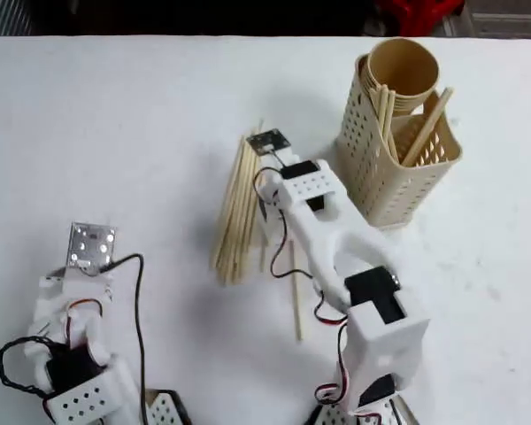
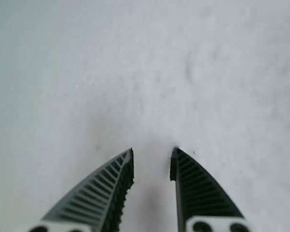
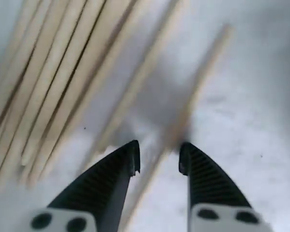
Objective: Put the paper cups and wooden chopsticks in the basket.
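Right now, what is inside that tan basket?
Stacked paper cups and a few wooden chopsticks stand in the basket. Its walls cover their lower parts and its floor.

White table [image 1: 142, 115] before a dark backdrop [image 1: 203, 16]

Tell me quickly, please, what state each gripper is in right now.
Left gripper: open, holding nothing, over the table.
Right gripper: open, with a loose chopstick lying between its fingers, not clamped.
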`<action>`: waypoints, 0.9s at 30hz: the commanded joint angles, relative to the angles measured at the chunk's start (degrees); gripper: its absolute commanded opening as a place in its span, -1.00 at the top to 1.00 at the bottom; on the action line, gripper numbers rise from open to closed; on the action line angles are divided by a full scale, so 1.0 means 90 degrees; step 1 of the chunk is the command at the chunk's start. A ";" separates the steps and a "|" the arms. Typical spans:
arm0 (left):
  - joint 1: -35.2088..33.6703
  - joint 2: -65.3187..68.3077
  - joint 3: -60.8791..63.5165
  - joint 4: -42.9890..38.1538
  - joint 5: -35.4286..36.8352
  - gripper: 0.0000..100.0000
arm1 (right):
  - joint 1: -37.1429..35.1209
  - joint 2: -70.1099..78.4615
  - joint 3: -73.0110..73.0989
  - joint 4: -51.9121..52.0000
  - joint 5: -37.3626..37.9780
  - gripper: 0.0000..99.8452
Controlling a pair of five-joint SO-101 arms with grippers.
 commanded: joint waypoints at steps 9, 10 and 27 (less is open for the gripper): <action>-0.0044 -0.0044 -0.0020 0.0020 -0.0029 0.72 | 0.0542 0.0220 -0.0186 -0.0015 -0.0010 0.97; -0.0044 -0.0044 -0.0020 0.0020 -0.0029 0.72 | 0.0523 0.0132 -0.0195 0.0063 -0.0010 0.96; -0.0044 -0.0044 -0.0020 0.0020 -0.0029 0.72 | -0.0005 -0.6657 0.0479 0.0454 0.0000 0.97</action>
